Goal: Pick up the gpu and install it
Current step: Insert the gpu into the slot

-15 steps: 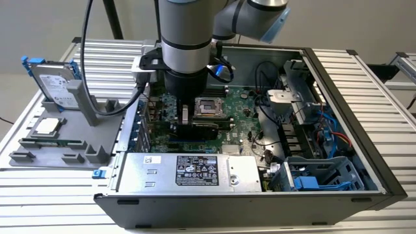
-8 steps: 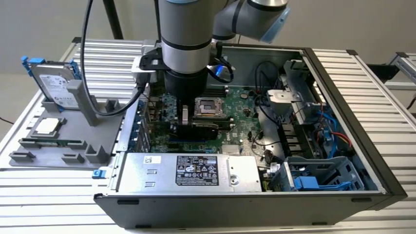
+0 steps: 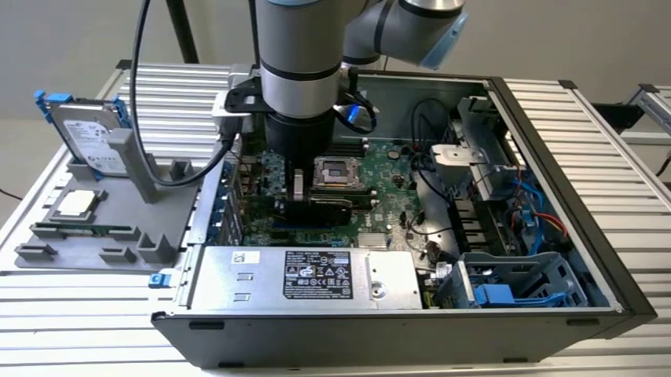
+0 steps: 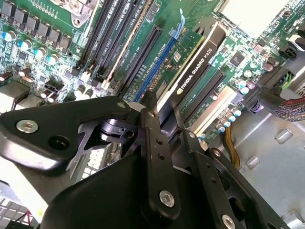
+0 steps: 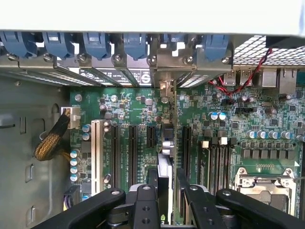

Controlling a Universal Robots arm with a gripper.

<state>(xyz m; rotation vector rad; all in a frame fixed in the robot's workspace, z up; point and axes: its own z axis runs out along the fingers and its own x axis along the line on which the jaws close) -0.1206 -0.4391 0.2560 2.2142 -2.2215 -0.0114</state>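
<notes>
- While the arm reaches down into the open computer case (image 3: 587, 236), things run as follows from the exterior view's left to its right.
- A grey holder (image 3: 94, 228) sits outside the case, with a hard drive (image 3: 89, 137) standing in it.
- The gripper (image 3: 311, 206) is low over the motherboard (image 3: 388, 212); its fingers (image 5: 145, 200) are narrowed onto the graphics card (image 4: 198, 59), which stands on edge between them in both wrist views, right at an expansion slot.
- The card looks light and stiff but fragile; a grip on the long flat sides near the top edge suits it, clear of the connector.
- Farther right lie cables (image 3: 529, 212) and a drive cage (image 3: 514, 279).
</notes>
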